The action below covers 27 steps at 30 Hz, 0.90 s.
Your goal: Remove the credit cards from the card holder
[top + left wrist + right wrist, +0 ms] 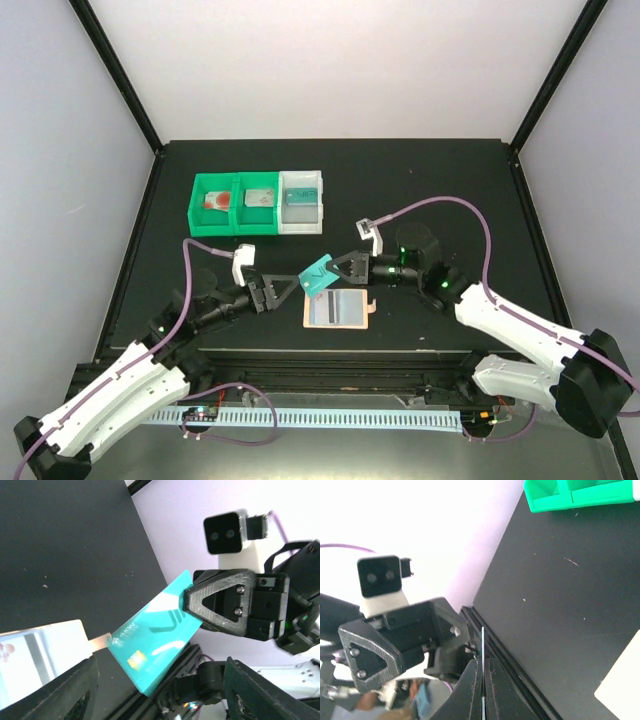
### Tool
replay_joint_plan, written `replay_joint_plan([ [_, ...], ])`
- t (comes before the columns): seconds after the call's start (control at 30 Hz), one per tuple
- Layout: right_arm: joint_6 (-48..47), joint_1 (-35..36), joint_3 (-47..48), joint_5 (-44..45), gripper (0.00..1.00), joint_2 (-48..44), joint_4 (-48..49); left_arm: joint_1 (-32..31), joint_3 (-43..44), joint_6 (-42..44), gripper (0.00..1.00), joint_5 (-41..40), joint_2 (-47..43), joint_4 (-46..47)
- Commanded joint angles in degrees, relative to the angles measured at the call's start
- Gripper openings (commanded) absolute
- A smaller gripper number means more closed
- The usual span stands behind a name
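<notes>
Teal card [318, 276] is hanging just above the open wallet [338, 312] | right gripper [336, 271] is pinching its edge, bearing it alone | left gripper [284, 290] is standing wide beside it, gripping nothing

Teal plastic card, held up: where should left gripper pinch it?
Free short end of the teal plastic card, by the chip; the right gripper clamps the opposite end. Approach from the side of the open left gripper, fingers over both flat faces.

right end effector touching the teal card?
Touching. The left wrist view shows the right end effector clamped on one edge of the teal card.
</notes>
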Motion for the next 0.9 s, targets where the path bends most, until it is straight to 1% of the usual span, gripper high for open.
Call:
replay_joint_plan([
  [0.0,19.51,-0.54,-5.71,2.77,0.01,-0.47,21.62,0.41,-2.28,-10.52,0.68,-0.17,0.1,11.42],
  [0.07,22.85,-0.49,-6.97,3.7,0.01,-0.32,24.95,0.37,-2.85,-12.94,0.64,0.08,0.96,13.98],
  [0.2,26.73,-0.5,-8.41,7.15,0.01,-1.19,27.09,0.38,-3.46,-15.04,0.6,2.08,3.37,20.74],
  [0.33,31.98,-0.56,-9.87,8.21,0.01,-0.44,33.26,0.43,-2.87,-15.87,0.55,3.38,6.58,23.25],
  [0.47,32.28,-0.51,-8.98,8.49,0.01,0.18,32.71,0.41,-3.17,-16.94,0.49,4.19,8.21,26.71],
  [0.6,32.87,-0.5,-9.23,8.85,0.01,0.57,32.96,0.37,-2.67,-16.45,0.43,2.4,7.64,25.39],
  [0.7,32.53,-0.49,-9.65,9.42,0.01,0.75,32.81,0.43,-2.78,-16.35,0.35,1.27,6.9,24.54],
  [0.87,33.05,-0.56,-10.56,9.74,0.01,1.09,33.5,0.42,-3.04,-16.54,0.13,1.09,6.92,24.58],
])
